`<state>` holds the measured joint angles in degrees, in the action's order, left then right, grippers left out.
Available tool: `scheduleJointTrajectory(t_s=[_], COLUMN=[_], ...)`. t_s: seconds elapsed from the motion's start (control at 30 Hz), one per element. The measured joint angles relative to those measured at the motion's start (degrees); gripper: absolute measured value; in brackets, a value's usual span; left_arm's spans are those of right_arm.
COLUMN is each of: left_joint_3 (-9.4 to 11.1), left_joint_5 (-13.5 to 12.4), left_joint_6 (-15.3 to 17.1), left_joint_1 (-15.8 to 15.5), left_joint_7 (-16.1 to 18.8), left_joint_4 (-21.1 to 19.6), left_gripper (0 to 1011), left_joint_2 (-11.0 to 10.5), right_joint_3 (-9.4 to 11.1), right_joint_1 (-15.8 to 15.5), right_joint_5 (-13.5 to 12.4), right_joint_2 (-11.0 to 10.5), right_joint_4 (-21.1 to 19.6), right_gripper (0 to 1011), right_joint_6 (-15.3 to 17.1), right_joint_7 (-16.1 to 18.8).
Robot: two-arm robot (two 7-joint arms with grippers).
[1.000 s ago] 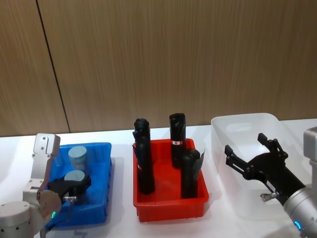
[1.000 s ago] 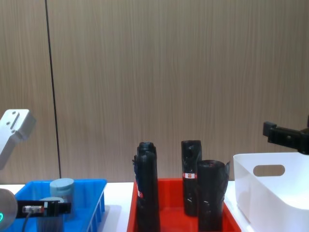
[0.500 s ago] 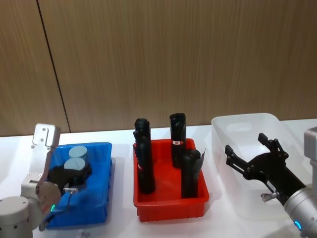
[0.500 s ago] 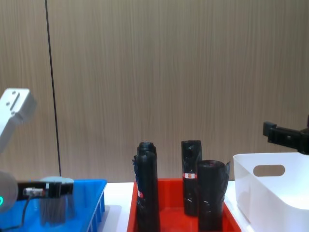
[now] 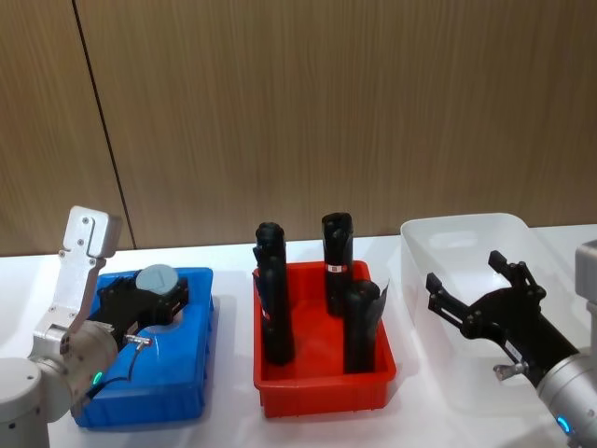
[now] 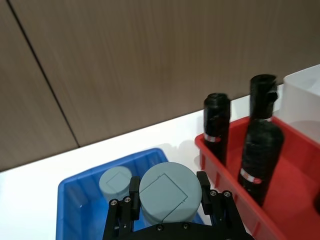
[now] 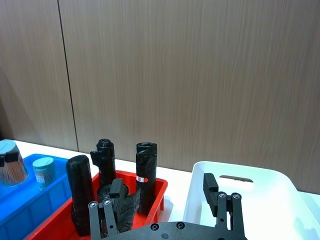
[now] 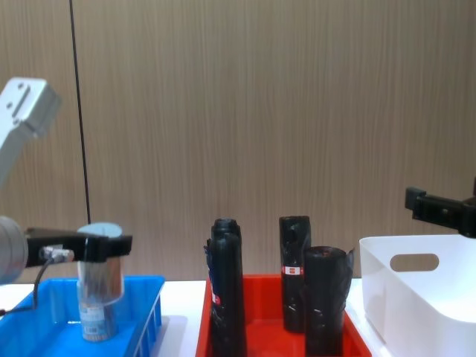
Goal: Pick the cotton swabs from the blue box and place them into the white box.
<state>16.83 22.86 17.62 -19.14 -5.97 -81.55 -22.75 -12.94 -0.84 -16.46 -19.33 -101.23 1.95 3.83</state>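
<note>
The left gripper (image 6: 167, 199) pinches a clear, grey-lidded cotton swab tub (image 8: 100, 286) above the blue slotted crate (image 5: 140, 411). Carried low toward the white plastic bin (image 5: 462, 222) at 3 o'clock, where the right gripper (image 5: 468, 277) hangs spread, it could clip the tall black rolls (image 5: 272, 308).

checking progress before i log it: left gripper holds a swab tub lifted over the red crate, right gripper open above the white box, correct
Not quite. The left gripper holds the cotton swab tub lifted over the blue box, not the red crate; the chest view shows it. The right gripper is open above the white box, as you said.
</note>
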Motion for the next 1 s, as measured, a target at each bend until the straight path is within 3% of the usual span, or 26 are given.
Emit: scheduleJointTrajectory(t_s=[0.3,0.5,1.0], left_joint_3=[-0.5,-0.8,-0.8], left_joint_5=[0.0,1.3,4.7], left_joint_6=[-1.1,-1.8,-3.5], left_joint_1=[1.1,1.6,0.8], left_joint_7=[-5.6,-11.4,-23.9], left_joint_4=[-3.8,-5.9,-6.4], left_gripper=[681,681,681], left_joint_2=[-1.6,-2.7,-3.5], right_joint_3=[0.0,0.0,0.0], right_joint_1=[0.0,0.0,0.0], right_joint_5=[0.0,0.0,0.0], right_joint_2=[0.0,0.0,0.0], right_joint_4=[0.0,0.0,0.0], right_gripper=[1002,1002,1002], right_joint_6=[0.0,0.0,0.0], right_joint_7=[0.0,0.0,0.0])
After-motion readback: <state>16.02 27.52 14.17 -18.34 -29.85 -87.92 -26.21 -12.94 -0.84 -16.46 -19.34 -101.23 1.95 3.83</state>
